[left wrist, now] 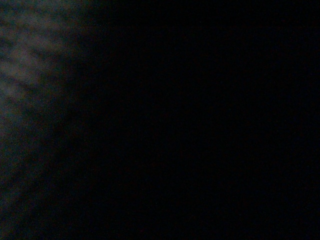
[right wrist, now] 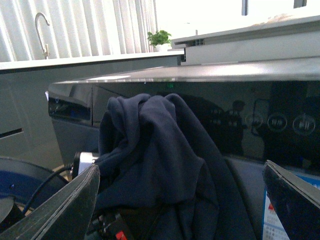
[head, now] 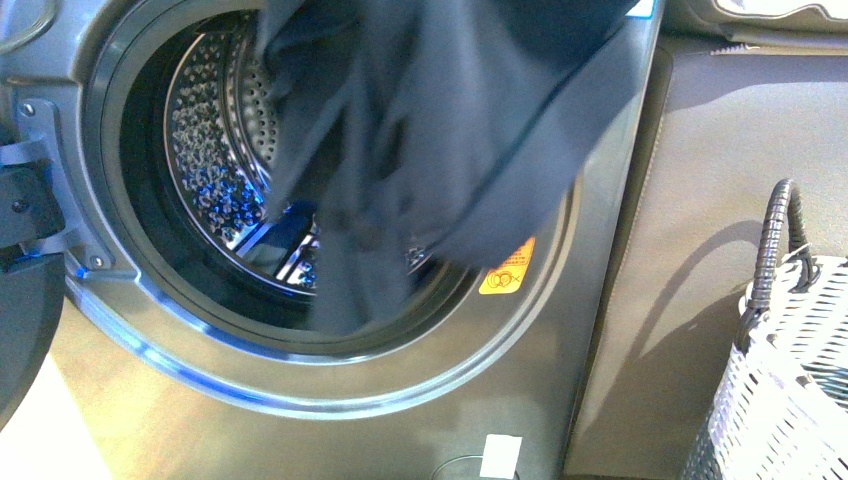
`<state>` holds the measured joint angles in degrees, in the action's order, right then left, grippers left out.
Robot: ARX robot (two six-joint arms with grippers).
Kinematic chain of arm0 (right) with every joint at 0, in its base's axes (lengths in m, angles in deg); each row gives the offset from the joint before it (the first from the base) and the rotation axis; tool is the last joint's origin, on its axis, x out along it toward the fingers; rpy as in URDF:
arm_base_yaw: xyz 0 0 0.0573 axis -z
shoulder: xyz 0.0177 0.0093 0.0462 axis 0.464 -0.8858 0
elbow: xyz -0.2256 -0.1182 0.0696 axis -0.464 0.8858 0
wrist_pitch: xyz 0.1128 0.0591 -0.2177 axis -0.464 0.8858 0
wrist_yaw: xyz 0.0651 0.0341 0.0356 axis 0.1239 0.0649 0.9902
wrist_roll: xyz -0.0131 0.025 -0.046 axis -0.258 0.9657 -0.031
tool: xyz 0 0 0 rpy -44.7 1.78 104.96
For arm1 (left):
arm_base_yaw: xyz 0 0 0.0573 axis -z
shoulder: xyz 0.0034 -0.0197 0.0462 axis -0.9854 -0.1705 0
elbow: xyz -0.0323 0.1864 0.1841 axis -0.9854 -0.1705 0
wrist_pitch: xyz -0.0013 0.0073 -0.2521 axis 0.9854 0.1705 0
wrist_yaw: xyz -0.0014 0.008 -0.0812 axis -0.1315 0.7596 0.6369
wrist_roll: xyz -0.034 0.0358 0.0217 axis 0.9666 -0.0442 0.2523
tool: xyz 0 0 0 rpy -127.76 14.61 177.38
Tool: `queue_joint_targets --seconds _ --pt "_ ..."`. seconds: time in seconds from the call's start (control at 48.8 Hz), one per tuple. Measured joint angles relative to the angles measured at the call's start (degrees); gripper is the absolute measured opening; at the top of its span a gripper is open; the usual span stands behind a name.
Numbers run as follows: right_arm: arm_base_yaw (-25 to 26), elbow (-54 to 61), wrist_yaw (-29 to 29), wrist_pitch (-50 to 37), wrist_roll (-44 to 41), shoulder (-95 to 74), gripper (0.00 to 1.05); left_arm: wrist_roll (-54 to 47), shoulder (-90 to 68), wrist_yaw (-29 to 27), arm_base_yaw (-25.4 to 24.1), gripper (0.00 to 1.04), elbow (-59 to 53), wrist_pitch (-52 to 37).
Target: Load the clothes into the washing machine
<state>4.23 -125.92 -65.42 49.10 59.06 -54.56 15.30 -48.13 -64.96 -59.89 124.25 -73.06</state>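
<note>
Across the doorway of the washing machine (head: 560, 330) the clothes (head: 420, 130) hang, partly over the rim. Your right gripper (right wrist: 181, 167) stands open; the state of the left gripper cannot be told. If you let go now, the fabric may slide outside.

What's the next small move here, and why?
Probably carry the dark navy-blue fabric garment forward, deeper through the round doorway of the grey-silver washing machine. It hangs across the opening, its lower end near the doorway's bottom edge, and none clearly lies in the perforated steel drum.
</note>
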Motion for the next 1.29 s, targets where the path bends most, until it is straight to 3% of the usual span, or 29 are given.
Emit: queue_joint_targets --seconds 0.246,0.656,1.025,1.21,1.292 --pt "1.0 14.3 -0.2 -5.6 2.9 6.4 0.97 0.0 -0.5 0.5 -1.2 0.14 -4.9 -2.1" --pt "-0.7 30.4 -6.6 -12.9 5.1 18.4 0.97 -0.3 -0.9 -0.2 -3.0 0.14 -14.9 -6.7" --pt "-3.7 44.7 -20.5 -22.2 4.0 23.6 0.97 -1.2 -4.9 -1.8 -5.6 0.14 -18.9 -7.7" --pt "-4.5 51.2 -24.4 -28.6 4.2 22.1 0.97 -1.7 -8.2 -1.9 -7.3 0.14 -19.4 -8.8" --pt "-6.3 52.5 -30.3 -27.1 2.2 22.4 0.93 -1.7 -9.7 -1.9 -7.9 0.14 -19.4 -9.3"
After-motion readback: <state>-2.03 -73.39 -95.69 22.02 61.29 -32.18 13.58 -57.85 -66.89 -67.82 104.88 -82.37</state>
